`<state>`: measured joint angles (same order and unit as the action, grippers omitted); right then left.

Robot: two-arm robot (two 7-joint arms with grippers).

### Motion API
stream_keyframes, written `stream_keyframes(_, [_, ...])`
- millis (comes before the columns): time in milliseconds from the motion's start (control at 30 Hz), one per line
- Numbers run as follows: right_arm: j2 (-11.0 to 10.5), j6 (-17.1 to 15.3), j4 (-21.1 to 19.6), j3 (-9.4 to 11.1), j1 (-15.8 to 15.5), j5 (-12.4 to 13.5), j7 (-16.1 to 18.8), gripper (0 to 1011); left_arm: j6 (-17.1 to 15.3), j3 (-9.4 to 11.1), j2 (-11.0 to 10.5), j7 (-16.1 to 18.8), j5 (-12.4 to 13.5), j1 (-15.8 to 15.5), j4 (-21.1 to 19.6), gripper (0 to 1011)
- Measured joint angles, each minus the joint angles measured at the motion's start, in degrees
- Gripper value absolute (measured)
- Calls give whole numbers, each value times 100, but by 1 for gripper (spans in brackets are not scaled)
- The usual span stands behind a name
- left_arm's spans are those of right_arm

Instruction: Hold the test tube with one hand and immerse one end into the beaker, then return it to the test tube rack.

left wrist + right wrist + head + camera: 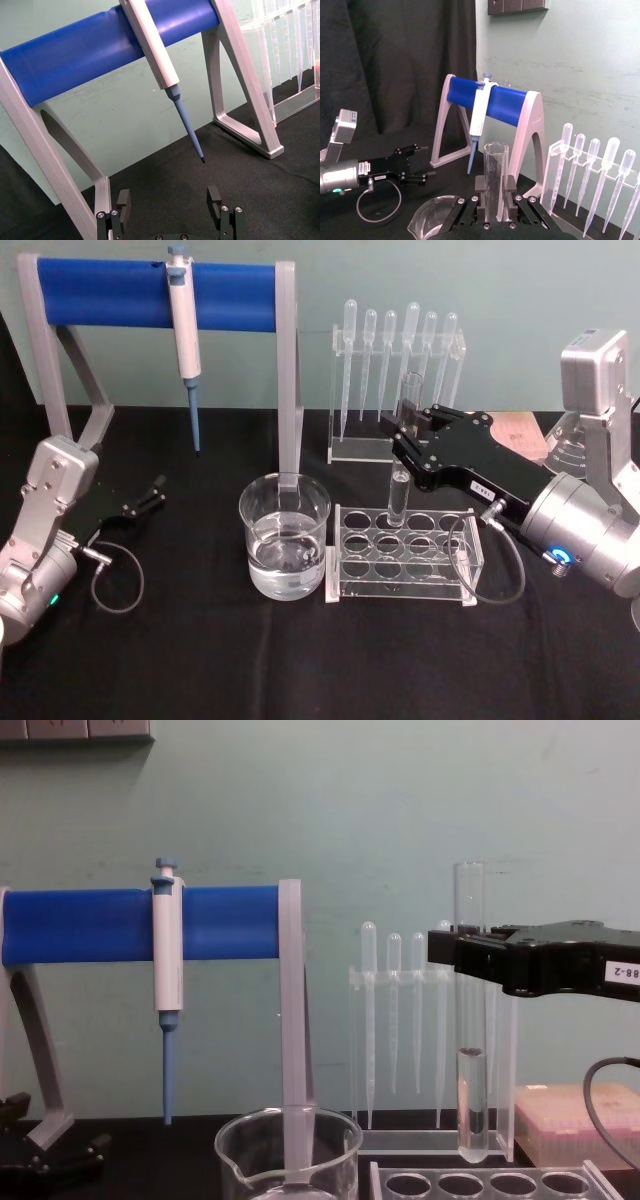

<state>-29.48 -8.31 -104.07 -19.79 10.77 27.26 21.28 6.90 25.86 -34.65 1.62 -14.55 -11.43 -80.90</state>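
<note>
The test tube [398, 495] stands upright with a little liquid in its lower part, and my right gripper [407, 430] is shut on its upper half. In the chest view the test tube [470, 1060] hangs with its round bottom just above the back row of the clear tube rack [480, 1183], the right gripper [462, 952] reaching in from the right. The right wrist view shows the test tube [496, 170] between the right gripper's [496, 197] fingers. The beaker [285, 535], partly filled with clear liquid, sits left of the rack. My left gripper [150, 495] rests open at the far left.
The tube rack [405, 550] stands right of the beaker. Behind it is a clear stand of plastic pipettes [395, 350]. A white-and-blue pipettor [184, 330] hangs from a blue-barred frame [160, 295] at the back left. A pink box [520, 435] lies behind the right arm.
</note>
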Motion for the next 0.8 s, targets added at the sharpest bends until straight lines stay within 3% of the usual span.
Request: stream_keyframes(800, [0,-8,1,0,2,-1,0,226,0,0,0,0,0,0,0,1000])
